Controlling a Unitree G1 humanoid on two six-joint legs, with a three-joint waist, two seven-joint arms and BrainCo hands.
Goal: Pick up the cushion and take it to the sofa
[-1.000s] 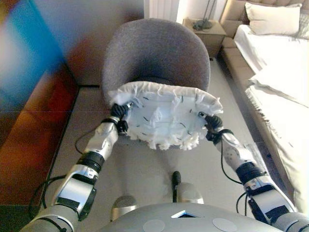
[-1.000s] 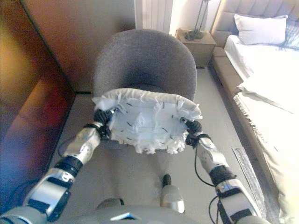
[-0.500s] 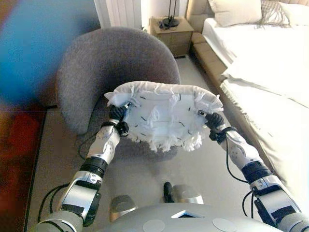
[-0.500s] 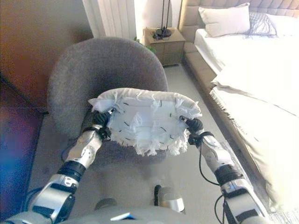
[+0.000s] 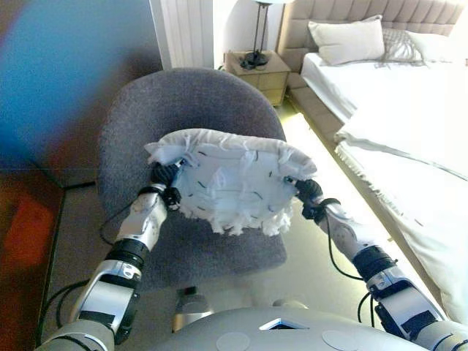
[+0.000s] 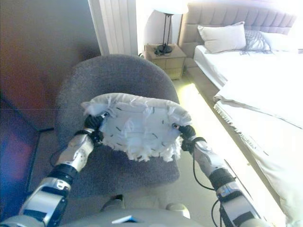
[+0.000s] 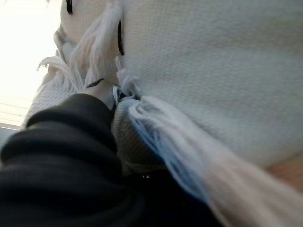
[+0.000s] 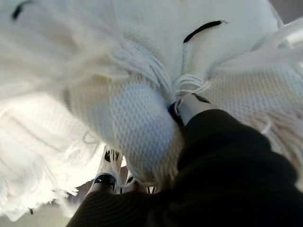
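Grey armchair (image 5: 190, 110), bed (image 5: 395, 95), nightstand (image 5: 257, 69)

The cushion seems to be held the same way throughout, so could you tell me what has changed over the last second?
Mostly the camera has shifted: the grey chair now sits behind and under the cushion, and more of the bed and nightstand shows. The left robot hand and right robot hand still hold the cushion's opposite edges, lifted off the seat.

A bedroom: a made bed (image 5: 398, 124) with pillows, a nightstand (image 6: 165, 56) with lamp, a grey armchair (image 5: 183, 117)
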